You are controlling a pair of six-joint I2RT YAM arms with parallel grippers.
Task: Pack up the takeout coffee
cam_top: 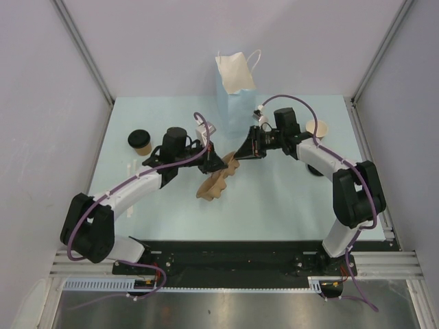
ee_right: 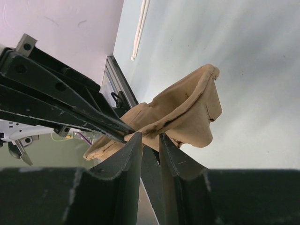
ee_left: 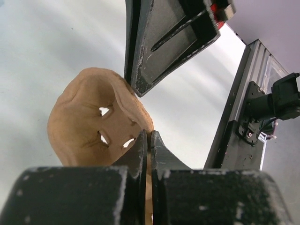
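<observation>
The packing had hardly been started, as far as could be judged. The takeout coffee [cam_top: 140,142], a small tan paper cup with a round black lid [cam_top: 139,136], was seen standing on the table [cam_top: 274,205] at the far left. It was well apart from the bag and was not touched by either arm. A second cup [cam_top: 319,128], cream inside and with no lid, was seen at the far right, partly hidden by the right arm. Nothing could be seen packed in the blue bag [cam_top: 230,103], which stood upright at the back of the table.

The brown carrier [cam_top: 214,181] was held between the two arms and seemed to be lifted at a tilt. The left pincer [cam_top: 219,163] was squeezed tight on one edge of it, so that the fingers nearly met. The right pincer [cam_top: 240,152] was closed narrow on the same edge.

So the carrier was probably yet to be put in place, and the coffee yet to be picked up and packed.

The carrier was made of rough pressed paper, with soft round pockets and little slits that light shone through. It looked thin and bendy. The bag was made of smooth thin paper, with white handles [cam_top: 256,60]. The lid looked like hard smooth plastic. The table was pale blue and flat.
</observation>
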